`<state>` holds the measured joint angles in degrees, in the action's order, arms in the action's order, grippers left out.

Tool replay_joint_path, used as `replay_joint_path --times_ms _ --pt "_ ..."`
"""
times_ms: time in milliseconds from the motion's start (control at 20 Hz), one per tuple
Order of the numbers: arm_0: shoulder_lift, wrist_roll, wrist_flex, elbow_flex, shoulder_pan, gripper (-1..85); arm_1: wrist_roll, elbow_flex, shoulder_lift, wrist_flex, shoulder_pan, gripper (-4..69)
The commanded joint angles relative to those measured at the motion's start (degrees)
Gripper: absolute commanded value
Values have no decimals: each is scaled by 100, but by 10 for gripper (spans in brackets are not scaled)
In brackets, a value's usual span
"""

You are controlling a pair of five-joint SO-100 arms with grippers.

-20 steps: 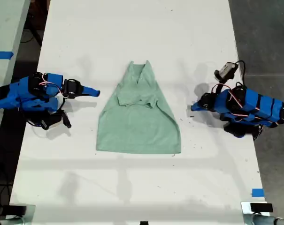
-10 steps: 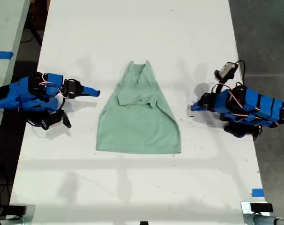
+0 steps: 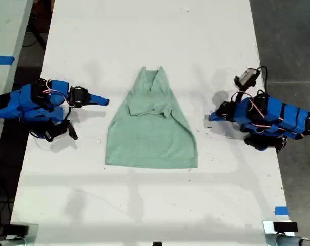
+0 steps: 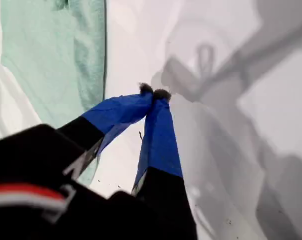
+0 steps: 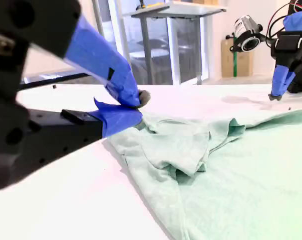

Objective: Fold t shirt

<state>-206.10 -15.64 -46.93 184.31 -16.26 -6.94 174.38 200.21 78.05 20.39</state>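
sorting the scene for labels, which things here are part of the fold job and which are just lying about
Part of the job: shirt; my first gripper; my second gripper.

Lying about: blue tape on the table; desk in the background.

t shirt (image 3: 151,133): pale mint green, plain, no print. Bench (image 3: 144,46): white, dotted with small dark specks. My first pincer (image 4: 154,92): blue fingers, dark tips, black body with a red-and-white stripe. My second pincer (image 5: 139,111): blue fingers on black. Blue tape scrap (image 3: 281,210) on the bench edge. Floor (image 3: 288,41): dark grey.
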Motion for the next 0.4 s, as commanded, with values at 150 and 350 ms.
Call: replay_joint_path --times_ms 150,350 --pt "-35 97 -9 62 -53 -1 -18 272 88 -536 -229 4" --pt "-35 97 -9 62 -53 -1 53 272 88 -519 -229 4"
